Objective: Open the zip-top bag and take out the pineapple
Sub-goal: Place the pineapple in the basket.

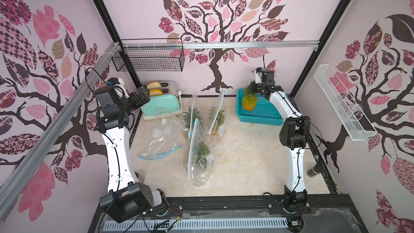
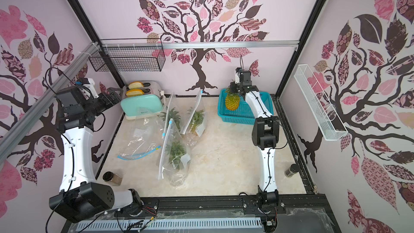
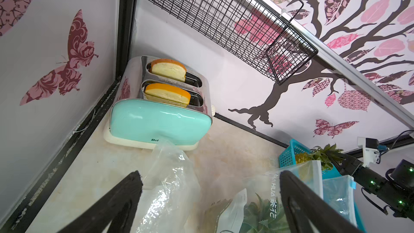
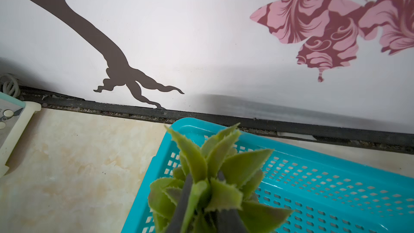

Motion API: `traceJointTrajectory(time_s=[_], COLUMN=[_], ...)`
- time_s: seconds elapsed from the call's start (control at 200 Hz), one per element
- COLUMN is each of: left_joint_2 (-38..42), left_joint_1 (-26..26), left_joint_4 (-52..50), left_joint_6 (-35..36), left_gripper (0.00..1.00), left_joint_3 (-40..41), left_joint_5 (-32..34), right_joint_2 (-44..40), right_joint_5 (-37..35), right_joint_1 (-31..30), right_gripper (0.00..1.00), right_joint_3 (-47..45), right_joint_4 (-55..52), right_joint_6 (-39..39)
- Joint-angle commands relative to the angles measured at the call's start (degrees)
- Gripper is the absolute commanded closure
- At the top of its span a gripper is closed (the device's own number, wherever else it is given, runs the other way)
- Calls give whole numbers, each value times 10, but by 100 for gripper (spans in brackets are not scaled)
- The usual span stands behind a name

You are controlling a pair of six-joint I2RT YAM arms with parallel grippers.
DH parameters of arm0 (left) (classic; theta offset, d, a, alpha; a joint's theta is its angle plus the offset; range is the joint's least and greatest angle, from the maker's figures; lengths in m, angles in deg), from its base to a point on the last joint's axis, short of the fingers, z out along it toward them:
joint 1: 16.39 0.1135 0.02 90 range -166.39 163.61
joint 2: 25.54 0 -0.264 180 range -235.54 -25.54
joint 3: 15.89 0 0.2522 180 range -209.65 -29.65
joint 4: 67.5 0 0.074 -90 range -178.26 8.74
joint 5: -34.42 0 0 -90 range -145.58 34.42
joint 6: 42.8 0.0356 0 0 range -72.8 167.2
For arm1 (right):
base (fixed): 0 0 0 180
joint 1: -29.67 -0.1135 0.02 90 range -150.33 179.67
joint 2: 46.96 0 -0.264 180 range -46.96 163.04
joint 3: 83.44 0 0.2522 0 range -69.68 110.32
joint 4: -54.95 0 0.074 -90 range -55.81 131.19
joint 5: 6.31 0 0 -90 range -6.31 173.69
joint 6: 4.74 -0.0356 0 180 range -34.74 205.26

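Observation:
A yellow pineapple [image 1: 249, 102] [image 2: 231, 103] hangs upright over the left end of the teal basket [image 1: 264, 114] [image 2: 245, 116]. My right gripper [image 1: 254, 88] [image 4: 204, 175] is shut on its green crown [image 4: 224, 160]. An empty zip-top bag [image 1: 161, 136] [image 2: 143, 135] lies open on the table at the left. My left gripper [image 1: 143, 96] [image 3: 209, 175] stands open above that bag's far end, beside the toaster, with nothing between its fingers. Three more zip-top bags [image 1: 199, 160] with pineapples inside stand at the table's middle.
A mint toaster [image 1: 161, 105] [image 3: 161, 122] with two bread slices stands at the back left. A black wire basket [image 1: 152, 58] hangs on the back wall and a white one [image 1: 342, 104] on the right wall. Small jars [image 2: 112, 178] [image 1: 313, 171] lie near both side edges.

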Motion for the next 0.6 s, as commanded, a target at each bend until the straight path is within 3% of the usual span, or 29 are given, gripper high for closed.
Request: traceJointTrajectory(time_s=[0.0,0.385,0.535,0.595], left_joint_2=[14,27,23,20], left_joint_1=[-2,-2,-4,-8], left_joint_4=[19,46,59,56], left_joint_6=[-1,-18,-32,-33], left_gripper=[2,2,2,2], left_joint_3=[9,40,43,38], left_joint_5=[-4,-21,-60,-74], right_joint_2=[-42,-75,-107,-130], right_joint_5=[2,19,5,-5], right_joint_1=[-1,-3,-3,-3], right_gripper=[100,100,61,52], right_joint_3=[-21,-164,-206,-219], right_joint_4=[117,202,210,212], right_joint_6=[6,-18,-21,-20])
